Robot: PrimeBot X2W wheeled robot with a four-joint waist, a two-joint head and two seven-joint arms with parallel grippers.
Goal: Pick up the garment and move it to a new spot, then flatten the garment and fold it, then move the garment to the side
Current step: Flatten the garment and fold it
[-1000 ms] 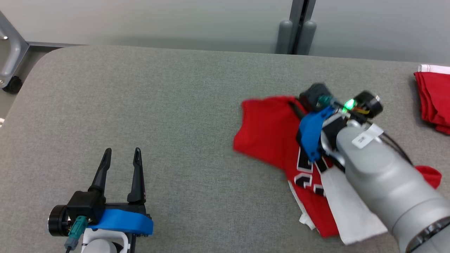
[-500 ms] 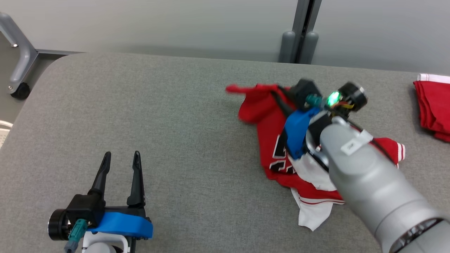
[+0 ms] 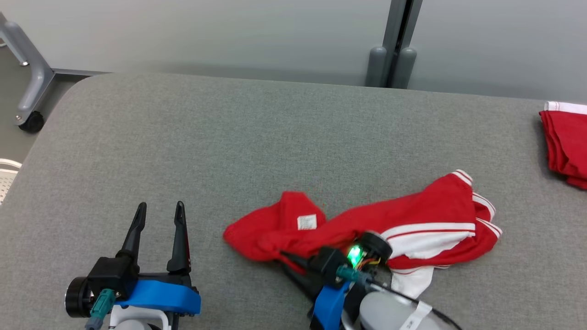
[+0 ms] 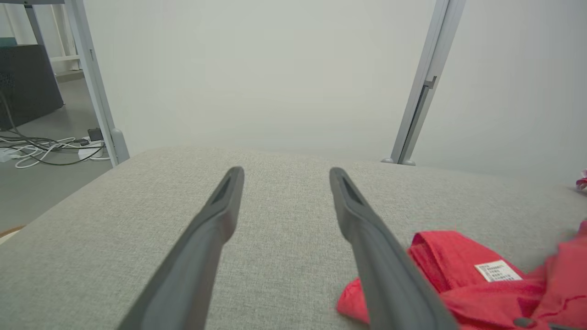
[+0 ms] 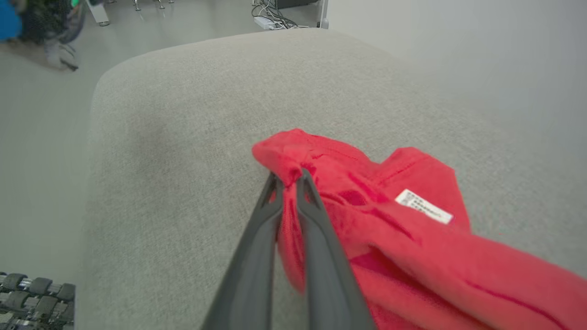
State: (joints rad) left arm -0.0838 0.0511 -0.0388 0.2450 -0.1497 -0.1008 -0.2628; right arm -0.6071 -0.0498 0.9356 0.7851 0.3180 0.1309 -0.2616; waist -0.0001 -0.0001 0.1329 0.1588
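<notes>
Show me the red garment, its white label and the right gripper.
red garment (image 3: 403,211): head view, red cloth near its upper edge.
white label (image 5: 424,206): right wrist view, middle of the label.
right gripper (image 5: 289,177): right wrist view, between its fingertips, shut on the red garment.

The crumpled red fabric garment (image 3: 412,215) has white panels trimmed with thin red and white stripes and a small white printed label (image 3: 307,222); the padded tabletop (image 3: 229,137) is plain mid-grey weave. My left gripper (image 3: 160,206) and right gripper (image 5: 290,176) have long charcoal-black fingers, each behind a bright blue plastic bracket (image 3: 160,293) with a teal plug (image 3: 103,295), and a green light (image 3: 354,255) glows on my right wrist. The other, folded cloth (image 3: 566,137) is red with a white border, the wall (image 3: 229,36) pale grey.
</notes>
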